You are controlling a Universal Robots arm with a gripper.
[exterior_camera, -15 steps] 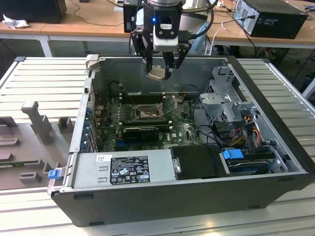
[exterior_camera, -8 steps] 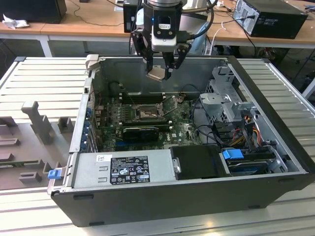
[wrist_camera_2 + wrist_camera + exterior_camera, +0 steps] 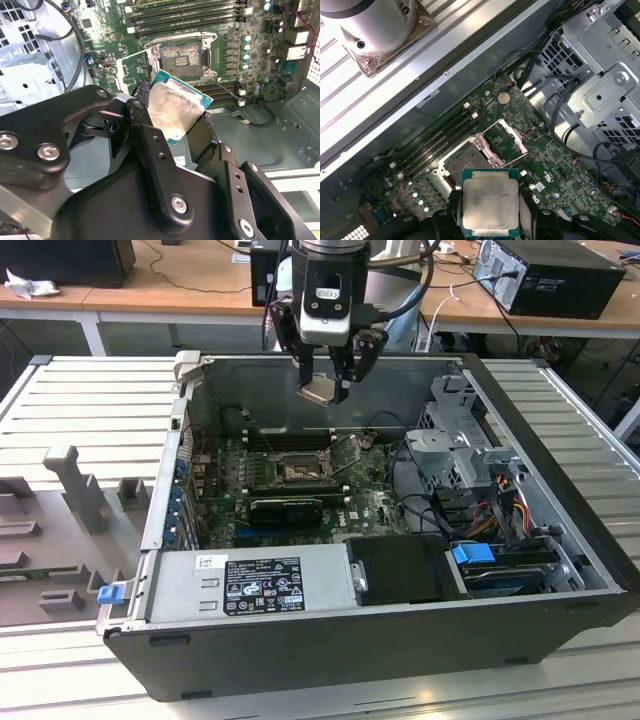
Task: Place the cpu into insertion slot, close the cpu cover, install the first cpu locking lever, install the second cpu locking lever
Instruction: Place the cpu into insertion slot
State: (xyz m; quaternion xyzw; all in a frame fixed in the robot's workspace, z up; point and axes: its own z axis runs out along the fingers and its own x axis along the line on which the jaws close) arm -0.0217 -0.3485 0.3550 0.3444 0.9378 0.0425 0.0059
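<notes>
one processor, gripped by its edges: the gripper (image 3: 325, 388) of the lone arm has its jaws closed narrow on two opposite sides of the cpu (image 3: 490, 207), a hold that looks chosen to keep the black fingers (image 3: 145, 135) off the chip's pale face and its underside. it hangs in the air, well above the motherboard (image 3: 370, 495) and apart from everything on it. below, the insertion slot (image 3: 182, 59) lies bare, its tan contact field showing. the cpu cover (image 3: 516, 139) is swung up off the socket on its hinge, to the exterior view's right of it, which by the look of it leaves the way down clear. nothing sits in the socket, so the first step of the job is not yet done. around the board lies an open black computer case (image 3: 560, 490), with a grey power supply (image 3: 255, 585) along its near wall and a drive cage (image 3: 455, 430) with bundled cables at the exterior view's right. the case rests on a ribbed metal table (image 3: 90, 410), grey fixtures (image 3: 80, 485) beside it. beyond, wooden benches (image 3: 180, 295) carry dark boxes (image 3: 550, 275) and loose cables.
</notes>
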